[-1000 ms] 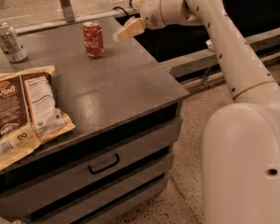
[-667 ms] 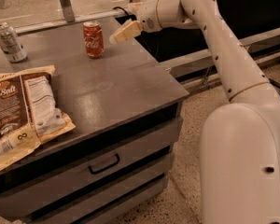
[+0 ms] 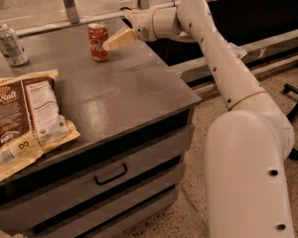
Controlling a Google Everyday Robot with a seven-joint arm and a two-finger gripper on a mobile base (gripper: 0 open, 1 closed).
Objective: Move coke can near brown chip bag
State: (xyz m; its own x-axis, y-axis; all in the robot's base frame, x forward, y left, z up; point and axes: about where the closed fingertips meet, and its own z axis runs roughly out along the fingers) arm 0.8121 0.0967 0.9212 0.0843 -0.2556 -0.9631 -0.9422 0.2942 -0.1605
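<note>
Gripper (image 3: 111, 42) has moved in on the coke can (image 3: 98, 42) from the can's right. 1 s ago there was a clear gap of counter (image 3: 139, 83) btwn tip & can, and 0.7 s ago slightly less. Now the tip sits right at the can's right side, approx mid-height; can't tell if touching. Arm (image 3: 208, 38) reaches further toward the can w/ it.

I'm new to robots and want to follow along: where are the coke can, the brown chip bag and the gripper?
coke can (image 3: 97, 39), camera view, red side wall.
brown chip bag (image 3: 10, 125), camera view, dark brown centre panel.
gripper (image 3: 114, 41), camera view, tan tip close beside the coke can.
</note>
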